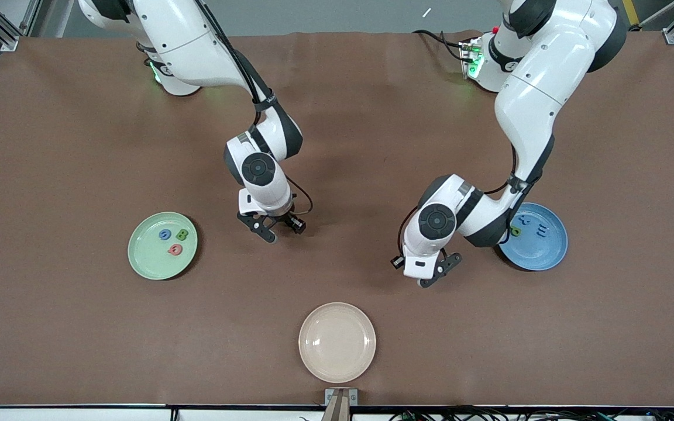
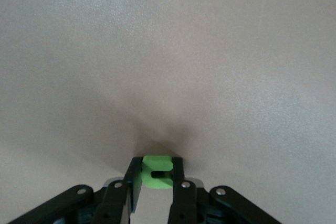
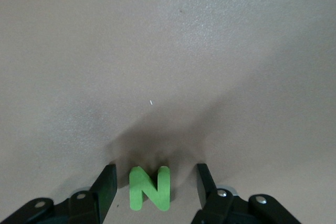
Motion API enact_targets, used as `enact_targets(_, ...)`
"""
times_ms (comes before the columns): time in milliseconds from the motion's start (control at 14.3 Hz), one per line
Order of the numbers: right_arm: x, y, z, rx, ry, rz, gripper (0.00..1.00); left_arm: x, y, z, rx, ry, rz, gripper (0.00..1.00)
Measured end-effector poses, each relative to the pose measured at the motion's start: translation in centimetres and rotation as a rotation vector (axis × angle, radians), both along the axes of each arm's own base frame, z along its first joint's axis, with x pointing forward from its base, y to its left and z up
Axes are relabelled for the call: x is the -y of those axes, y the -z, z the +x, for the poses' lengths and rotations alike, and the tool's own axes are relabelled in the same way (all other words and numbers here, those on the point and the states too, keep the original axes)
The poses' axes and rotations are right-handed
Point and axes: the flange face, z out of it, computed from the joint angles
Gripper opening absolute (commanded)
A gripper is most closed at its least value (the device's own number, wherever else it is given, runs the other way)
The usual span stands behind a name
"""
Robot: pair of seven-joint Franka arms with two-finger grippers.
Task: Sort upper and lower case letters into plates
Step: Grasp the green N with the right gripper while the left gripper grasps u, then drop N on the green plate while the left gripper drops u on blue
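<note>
Front view, plates: I see the round shallow pale green plate toward the right arm's end of the brown tabletop, and the round shallow blue plate toward the left arm's end, partly covered by the left arm's elbow.
Front view, green plate's load: a small blue ring-shaped letter, a small green letter and a small red-orange letter lie in it, close together; I cannot read which letters they are.
Front view, blue plate's load: a small green piece at the arm's edge and two small dark blue letters lie in it.
Front view, third plate: a round cream-beige plate sits nearer the front camera than both, between them.
Front view, grippers: the right gripper is low over bare tabletop beside the green plate; the left gripper is low over bare tabletop beside the blue plate.
Left wrist view: the black fingers of the left gripper are nearly closed and pinch a bright green foam letter with a slot cut in one side; I cannot read it for sure.
Right wrist view: the right gripper stands spread wide, its black fingers on either side of a bright green foam letter N and clear of it. The N stands between them on the tabletop.
</note>
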Motion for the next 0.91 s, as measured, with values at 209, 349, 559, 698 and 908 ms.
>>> enact_targets(209, -0.2, -0.1, -0.1, 0.001, -0.004, -0.001, 0.44, -0.9, -1.6, 0.4, -0.023, 0.024, 0.036, 0.12)
enact_targets(349, -0.5, -0.3, -0.2, 0.003, -0.008, 0.001, 0.26, -2.6, -4.0, 1.0, -0.028, 0.084, 0.057, 0.13)
enact_targets(559, -0.7, -0.7, -0.2, 0.006, -0.002, 0.005, 0.02, -7.4, -7.0, 1.4, -0.050, 0.210, 0.060, 0.13)
enact_targets(698, -0.8, -0.5, -0.3, 0.004, 0.004, 0.003, 0.00, -11.6, -7.7, 0.9, -0.079, 0.287, 0.053, 0.13)
enact_targets(908, -0.7, -0.5, -0.3, 0.003, 0.015, 0.003, 0.00, -18.1, -7.6, -0.1, -0.123, 0.372, 0.052, 0.13)
